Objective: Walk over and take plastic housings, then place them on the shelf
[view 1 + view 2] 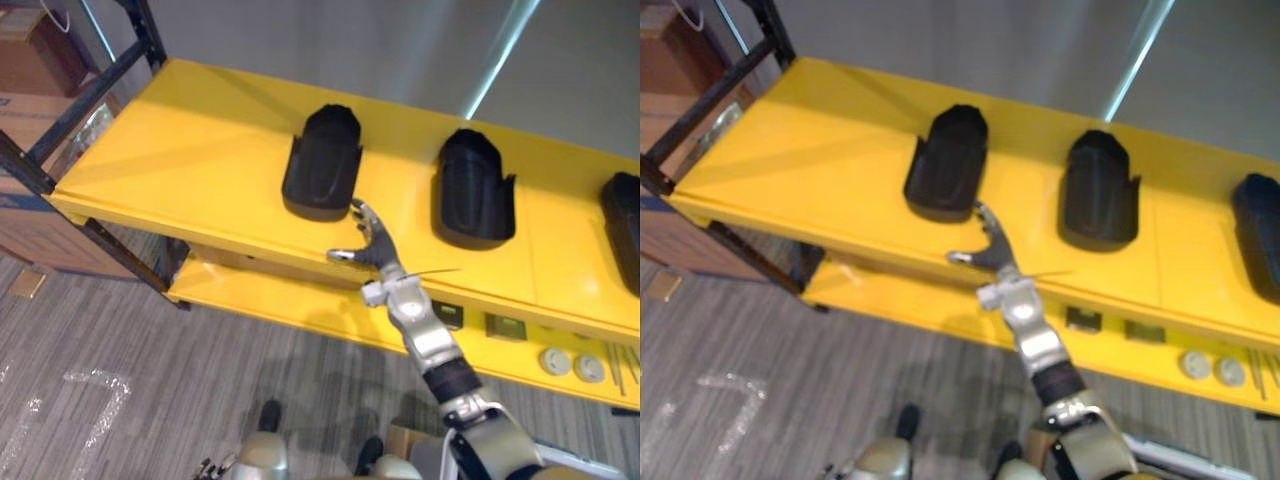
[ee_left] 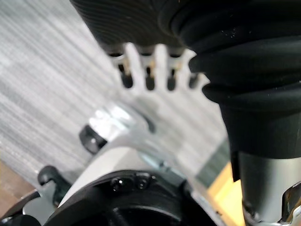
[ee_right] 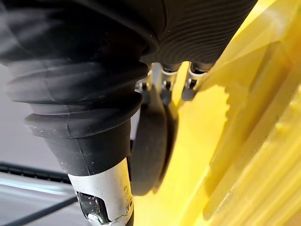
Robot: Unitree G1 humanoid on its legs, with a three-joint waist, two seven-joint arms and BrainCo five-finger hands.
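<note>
Three black plastic housings stand in a row on the yellow top shelf (image 1: pixel 180 150): a left one (image 1: pixel 322 163), a middle one (image 1: pixel 472 190) and a right one (image 1: pixel 622 230) cut off by the view's edge. My right hand (image 1: pixel 372 243) reaches over the shelf's front edge, open and empty, thumb spread to the left. Its fingertips lie just beside the left housing's near right corner; contact cannot be made out. The right wrist view shows straight fingers (image 3: pixel 162 89) pointing at that housing (image 3: pixel 148 150). My left hand (image 2: pixel 148 70) hangs low over the floor, fingers relaxed and holding nothing.
The lower yellow shelf (image 1: pixel 300 310) carries two small square parts (image 1: pixel 447 315) and two round discs (image 1: pixel 555 360) on its right. A black frame post (image 1: pixel 60 120) and cardboard boxes (image 1: pixel 35 60) stand at the left. Grey carpet (image 1: pixel 150 380) lies in front.
</note>
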